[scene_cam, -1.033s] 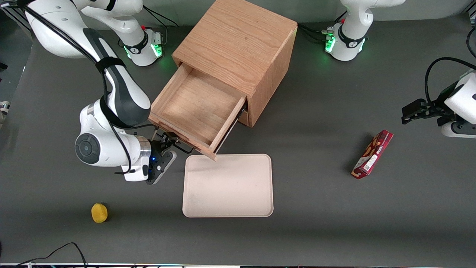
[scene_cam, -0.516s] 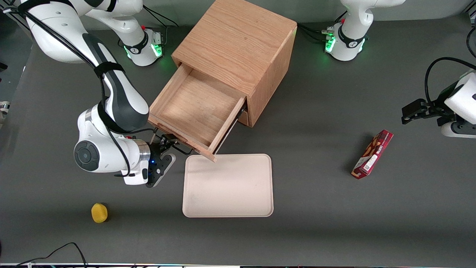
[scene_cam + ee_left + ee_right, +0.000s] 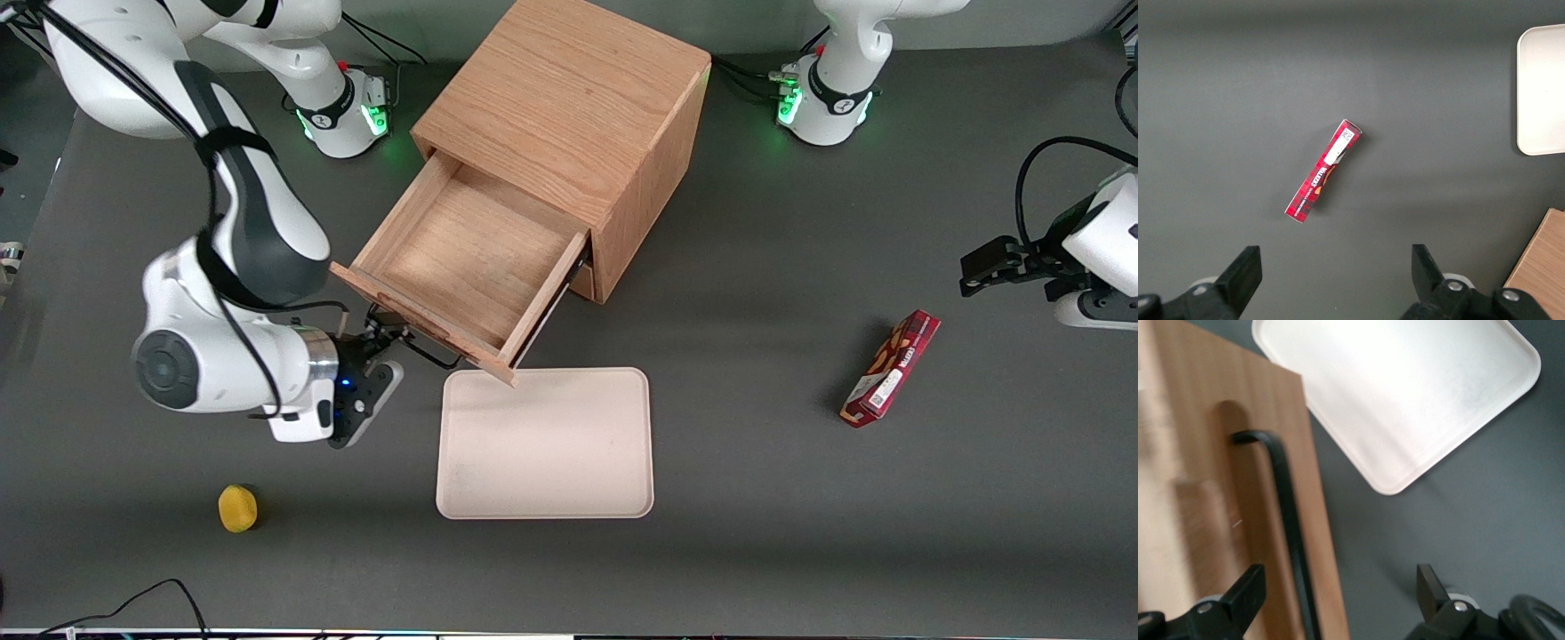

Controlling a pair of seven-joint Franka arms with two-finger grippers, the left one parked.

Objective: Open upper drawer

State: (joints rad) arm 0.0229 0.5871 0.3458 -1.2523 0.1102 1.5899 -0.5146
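Note:
The wooden cabinet (image 3: 569, 98) stands at the middle of the table. Its upper drawer (image 3: 462, 258) is pulled far out, and its tray holds nothing. The black bar handle (image 3: 431, 353) runs along the drawer's front. My gripper (image 3: 380, 340) is open, high above the table at the drawer front, by the handle's end nearest the working arm. In the right wrist view the gripper (image 3: 1338, 593) has its fingers spread wide. The handle (image 3: 1288, 520) on the drawer front (image 3: 1198, 453) passes between them, and neither finger holds it. The lower drawer is hidden under the upper one.
A cream tray (image 3: 544, 442) lies on the table just in front of the open drawer and shows in the right wrist view (image 3: 1405, 393). A yellow object (image 3: 237, 508) lies nearer the front camera. A red box (image 3: 891, 367) lies toward the parked arm's end.
My arm and gripper have risen a little by the drawer front. The drawer has stayed where it was.

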